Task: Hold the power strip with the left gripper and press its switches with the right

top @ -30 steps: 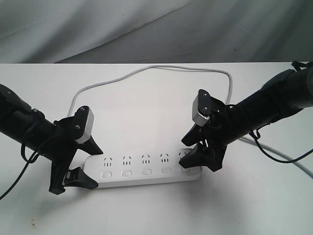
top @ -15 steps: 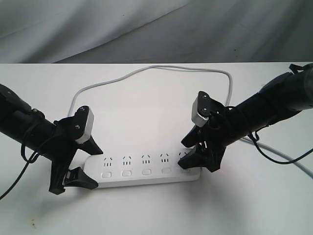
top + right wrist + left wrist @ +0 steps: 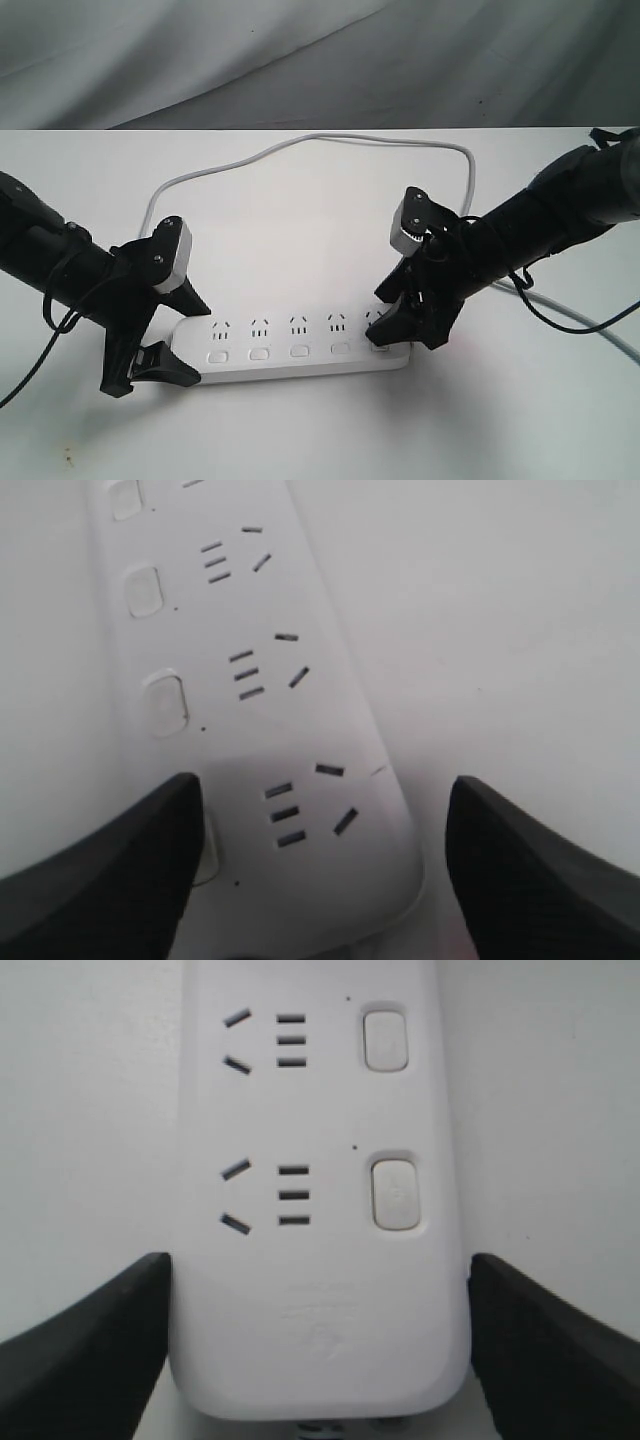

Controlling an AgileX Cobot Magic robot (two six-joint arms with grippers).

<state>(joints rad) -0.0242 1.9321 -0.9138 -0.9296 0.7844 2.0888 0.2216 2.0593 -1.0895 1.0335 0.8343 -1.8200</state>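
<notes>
white tabletop [image 3: 300, 435] fills my exterior view, with a creased grey cloth backdrop [image 3: 300, 60] behind it. the power strip [image 3: 300, 345] lies flat on the table near the front, long side across the view, outlets facing up. its grey cord [image 3: 300, 140] loops back in a wide arch toward the backdrop and then runs off to the right. on my left, the left gripper [image 3: 197, 343] straddles the strip's left end. in the left wrist view its black fingers [image 3: 90, 1350] sit against the two long sides of the strip [image 3: 315, 1310], so i read those jaws as clamped on it. the nearest switch [image 3: 396, 1193] and the one beyond it are both uncovered there. on my right, the right gripper [image 3: 376, 315] comes in tilted over the strip's other end, jaws spread apart and holding nothing. from the right wrist camera, one finger [image 3: 110, 880] overlaps the switch beside the last outlet, hiding most of it. i cannot tell whether it is actually touching the button. the other finger [image 3: 540, 880] hangs over bare table, off the strip [image 3: 300, 730]. the remaining switches [image 3: 299, 351] run in a row along the strip's near edge, one under each outlet, all in plain sight between the two grippers.
</notes>
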